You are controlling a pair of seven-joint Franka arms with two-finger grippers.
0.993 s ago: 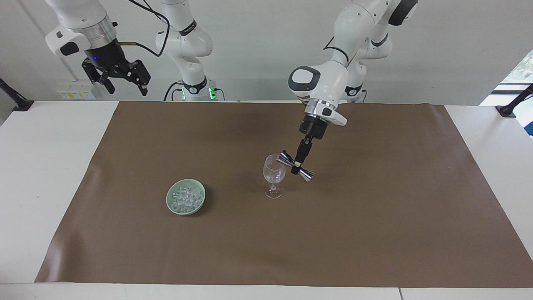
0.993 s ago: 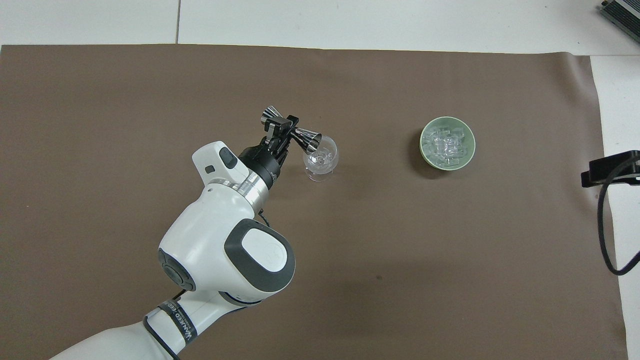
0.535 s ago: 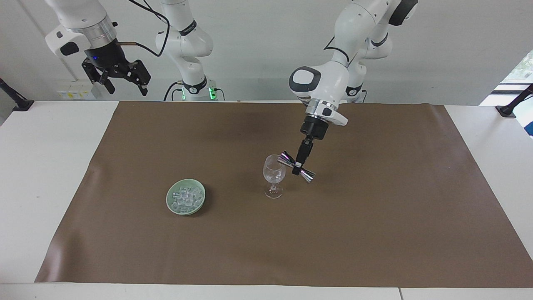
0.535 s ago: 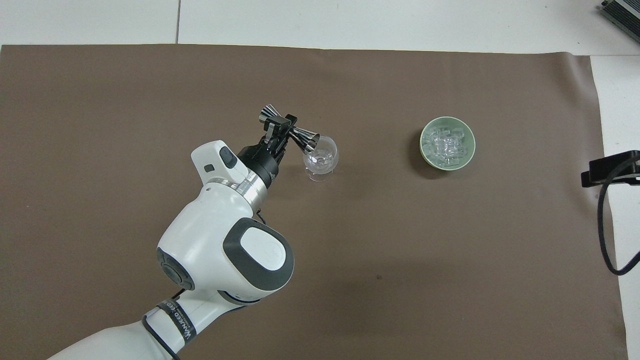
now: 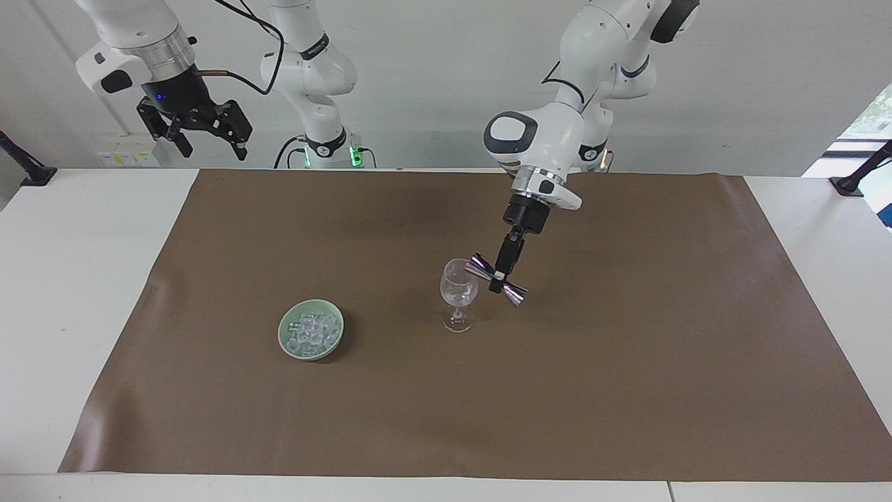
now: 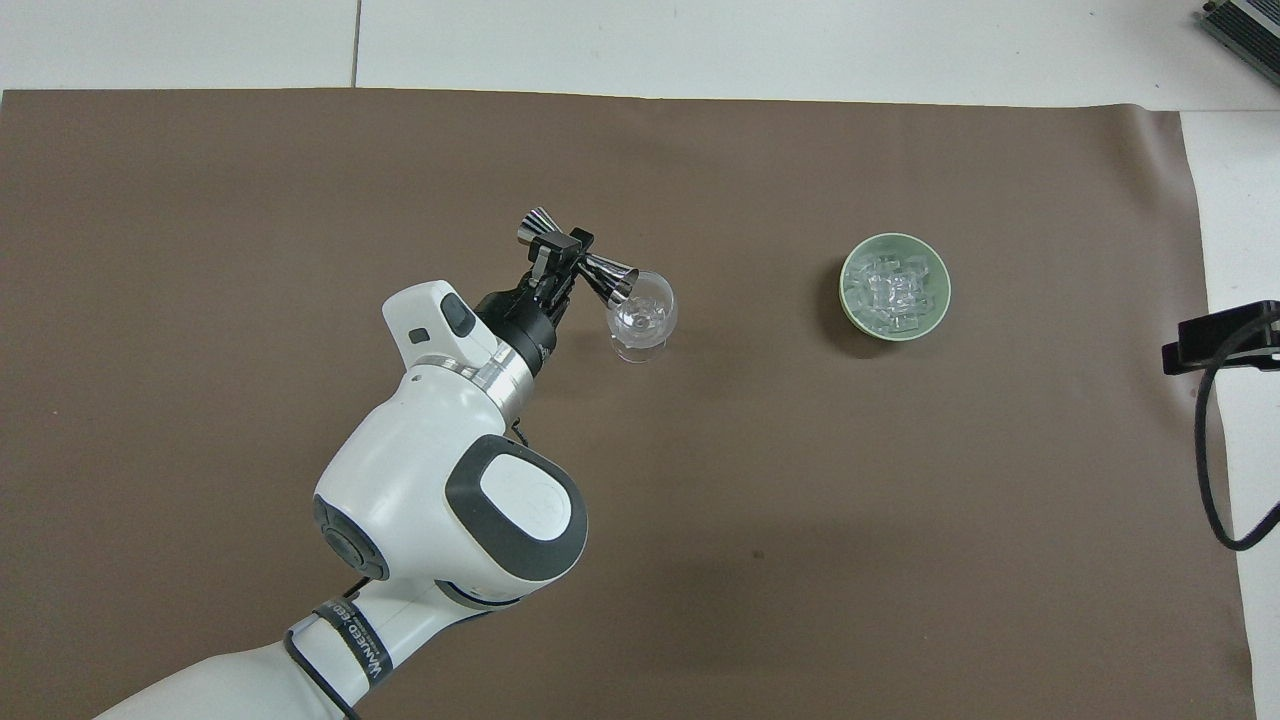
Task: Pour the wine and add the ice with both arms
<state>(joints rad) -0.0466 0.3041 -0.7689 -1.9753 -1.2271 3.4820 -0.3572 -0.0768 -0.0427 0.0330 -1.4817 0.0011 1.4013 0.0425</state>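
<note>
Since the earlier frames the left tool (image 5: 497, 282) has kept the metal jigger (image 5: 496, 279) in the same place; nothing has moved.

In the facing view, the left tool is clenched around the narrow waist of the jigger, which lies tilted with one cup at the rim of the wine glass (image 5: 458, 294). The glass stands upright on the brown mat (image 5: 627, 362) near the middle of the bench (image 5: 70, 279). The ice (image 5: 311, 333) lies heaped in a green bowl (image 5: 286, 341), well apart from the glass, toward the right arm's end. The right tool (image 5: 205, 136) waits high above the bench edge, its fingers released and spread.

In the overhead view, the left tool (image 6: 560, 248) holds the jigger (image 6: 578, 256), whose lower cup overlaps the glass (image 6: 642, 318) rim. The ice (image 6: 893, 290) fills the bowl (image 6: 850, 300). The right tool shows at the far right edge of this view.
</note>
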